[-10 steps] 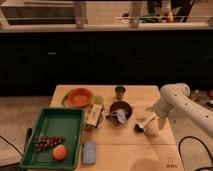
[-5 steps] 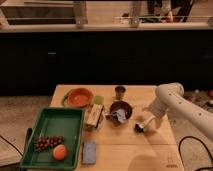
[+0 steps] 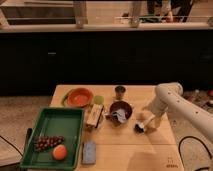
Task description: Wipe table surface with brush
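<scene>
The end effector [image 3: 144, 122], clamped on the brush [image 3: 139, 128], presses its bristles on the tabletop [image 3: 125, 146] near the right edge; most wiping seems left.

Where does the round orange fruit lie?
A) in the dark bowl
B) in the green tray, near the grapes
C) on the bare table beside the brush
B: the orange fruit sits in the green tray by the grapes; the gripper is over the table, on its right side, at the brush.
</scene>
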{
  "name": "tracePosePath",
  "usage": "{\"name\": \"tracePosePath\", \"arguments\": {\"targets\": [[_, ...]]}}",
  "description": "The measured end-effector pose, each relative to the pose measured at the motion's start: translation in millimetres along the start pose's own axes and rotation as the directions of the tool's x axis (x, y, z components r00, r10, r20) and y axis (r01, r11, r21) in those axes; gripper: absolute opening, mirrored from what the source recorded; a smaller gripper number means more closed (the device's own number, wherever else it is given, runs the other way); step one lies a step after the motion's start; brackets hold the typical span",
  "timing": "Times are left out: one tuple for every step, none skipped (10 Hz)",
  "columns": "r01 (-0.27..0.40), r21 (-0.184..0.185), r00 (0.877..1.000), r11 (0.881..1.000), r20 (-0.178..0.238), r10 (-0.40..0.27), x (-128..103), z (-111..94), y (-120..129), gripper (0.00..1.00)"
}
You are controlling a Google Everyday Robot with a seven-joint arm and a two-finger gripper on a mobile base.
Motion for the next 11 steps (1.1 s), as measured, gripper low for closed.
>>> {"name": "tracePosePath", "arguments": {"targets": [[-0.005,0.0,1.0,1.0,0.026,0.005,3.1,0.6,1.6,0.8],[-0.009,0.001,0.998,1.0,0.065,0.009,5.0,0.0,3.3,0.8],[-0.012,0.001,0.997,1.0,0.082,0.012,6.4,-0.6,5.4,0.8],[-0.015,0.0,0.996,1.0,0.085,0.015,7.5,-0.8,7.0,0.8],[-0.015,-0.002,0.996,1.0,0.087,0.015,7.9,0.0,8.1,0.78],[-0.014,-0.003,0.996,1.0,0.087,0.015,7.7,0.5,9.1,0.71],[-0.015,-0.004,0.996,1.0,0.088,0.016,7.9,1.1,10.7,0.62],[-0.017,-0.006,0.996,1.0,0.088,0.017,8.4,2.0,12.7,0.51],[-0.018,-0.005,0.996,1.0,0.088,0.019,8.9,2.3,13.6,0.41],[-0.017,-0.005,0.996,1.0,0.087,0.018,8.8,3.0,14.1,0.31],[-0.019,-0.006,0.996,1.0,0.086,0.02,9.2,3.7,16.0,0.2]]}}
